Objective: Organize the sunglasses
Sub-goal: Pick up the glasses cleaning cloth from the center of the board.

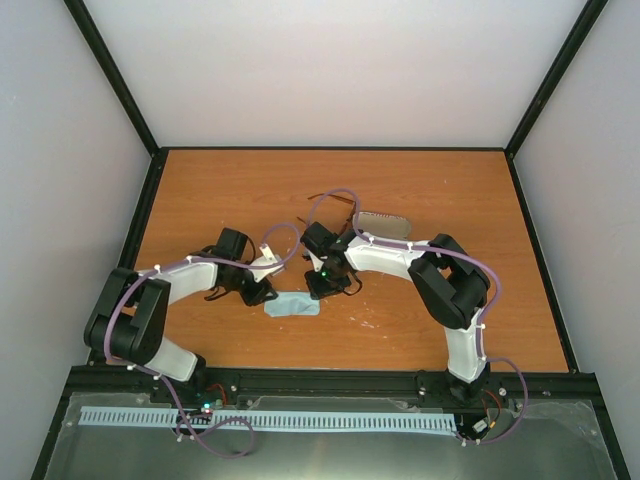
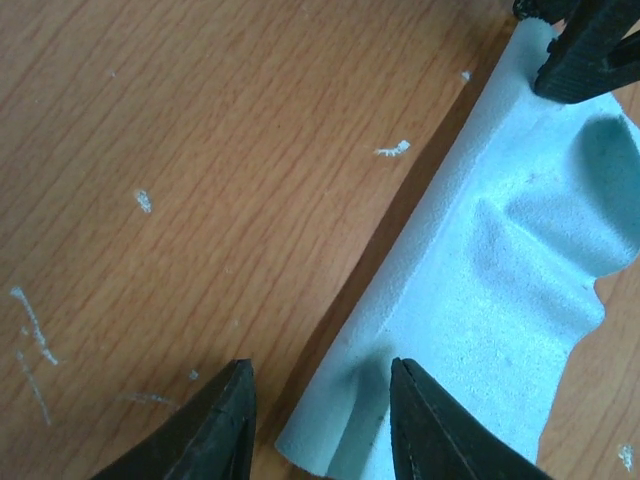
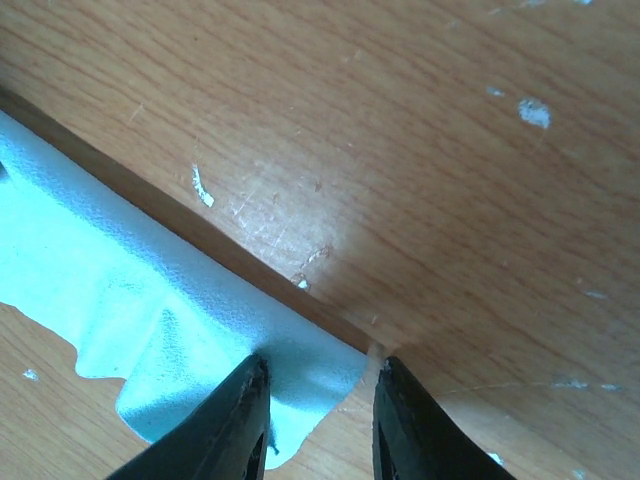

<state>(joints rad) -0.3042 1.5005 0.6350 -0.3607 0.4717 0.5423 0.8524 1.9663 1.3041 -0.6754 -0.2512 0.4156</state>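
Observation:
The sunglasses [image 1: 332,197] show only as thin dark lines behind my right wrist, partly covered by a purple cable. A light blue cloth [image 1: 293,306] lies rumpled on the table between the two grippers. My left gripper [image 2: 318,365] is open, its fingers standing astride the cloth's [image 2: 500,260] near corner with a fold between them. My right gripper [image 3: 322,362] is open too, one finger on the cloth's [image 3: 120,290] corner and the other on bare wood. The right gripper's fingers [image 2: 590,50] show at the cloth's far end in the left wrist view.
A beige-grey oblong case [image 1: 385,224] lies behind the right forearm, next to the sunglasses. The wooden table [image 1: 450,190] is bounded by black rails and white walls. Purple cables loop over both arms. White flecks dot the wood.

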